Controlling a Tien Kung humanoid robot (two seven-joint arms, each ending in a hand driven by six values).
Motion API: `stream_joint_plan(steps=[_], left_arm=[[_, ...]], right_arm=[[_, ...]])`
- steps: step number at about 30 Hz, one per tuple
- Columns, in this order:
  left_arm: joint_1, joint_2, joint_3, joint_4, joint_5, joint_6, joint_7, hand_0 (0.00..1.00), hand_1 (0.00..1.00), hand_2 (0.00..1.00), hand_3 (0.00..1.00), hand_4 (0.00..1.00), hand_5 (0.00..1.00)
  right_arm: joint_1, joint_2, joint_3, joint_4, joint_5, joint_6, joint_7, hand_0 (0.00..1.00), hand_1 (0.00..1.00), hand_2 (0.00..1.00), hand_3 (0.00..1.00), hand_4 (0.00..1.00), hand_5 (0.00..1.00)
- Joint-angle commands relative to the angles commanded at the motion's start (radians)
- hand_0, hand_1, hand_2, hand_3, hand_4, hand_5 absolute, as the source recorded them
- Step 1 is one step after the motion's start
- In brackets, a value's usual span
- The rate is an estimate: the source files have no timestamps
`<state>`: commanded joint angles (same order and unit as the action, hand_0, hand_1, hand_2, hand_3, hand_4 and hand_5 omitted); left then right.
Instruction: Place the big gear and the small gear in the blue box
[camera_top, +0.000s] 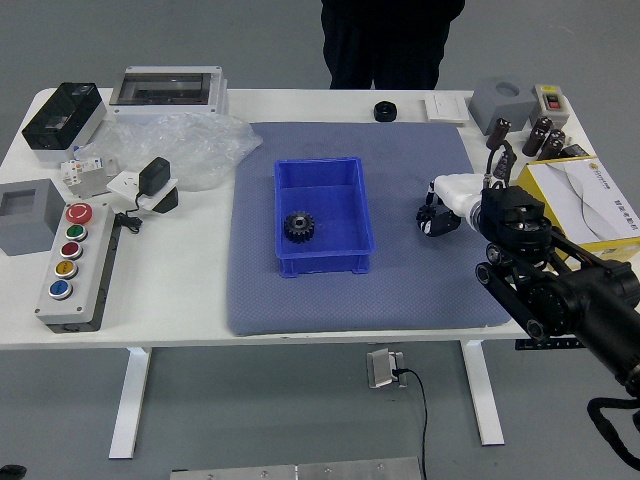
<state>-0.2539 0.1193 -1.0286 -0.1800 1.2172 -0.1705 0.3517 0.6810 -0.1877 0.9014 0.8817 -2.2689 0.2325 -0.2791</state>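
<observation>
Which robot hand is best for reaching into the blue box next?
Probably the right hand. It is over the grey mat, right of the blue box with the black gear. No left arm reaches over the table.

A black toothed gear (299, 227), apparently flat, lies in the open blue box (325, 265) near its left wall.

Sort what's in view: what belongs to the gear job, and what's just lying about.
For the job:
blue box
black gear, inside it
robot's right hand
I can't make out a second gear for certain.

Just lying about:
button panel
clear plastic wrap
grey block, far left
yellow-edged box
</observation>
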Motion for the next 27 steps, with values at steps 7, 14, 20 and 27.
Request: stream_joint_plan(steps=[7,14,20,27], left_arm=[[-0.001,0.0,0.001,0.0,-0.002,0.0,0.0,0.824,0.784,0.779,0.749,0.658,0.378],[-0.001,0.0,0.001,0.0,-0.002,0.0,0.0,0.823,0.784,0.779,0.75,0.658,0.379],[-0.002,-0.001,0.001,0.0,-0.002,0.0,0.0,0.824,0.784,0.779,0.749,0.658,0.379],[-0.001,-0.002,0.001,0.0,0.0,-0.001,0.001,0.824,0.784,0.779,0.749,0.658,0.379]], right_arm=[[0.007,0.012,0.001,-0.009,0.0,0.0,-0.002,0.677,0.609,0.692,0.694,0.666,0.433],[0.008,0.018,0.003,-0.016,0.0,-0.004,-0.004,0.672,0.602,0.686,0.688,0.659,0.429],[0.008,0.025,0.005,-0.023,0.0,-0.009,-0.007,0.662,0.589,0.674,0.679,0.639,0.426],[0.001,0.032,0.007,-0.031,0.0,-0.016,-0.009,0.649,0.576,0.668,0.671,0.613,0.415]])
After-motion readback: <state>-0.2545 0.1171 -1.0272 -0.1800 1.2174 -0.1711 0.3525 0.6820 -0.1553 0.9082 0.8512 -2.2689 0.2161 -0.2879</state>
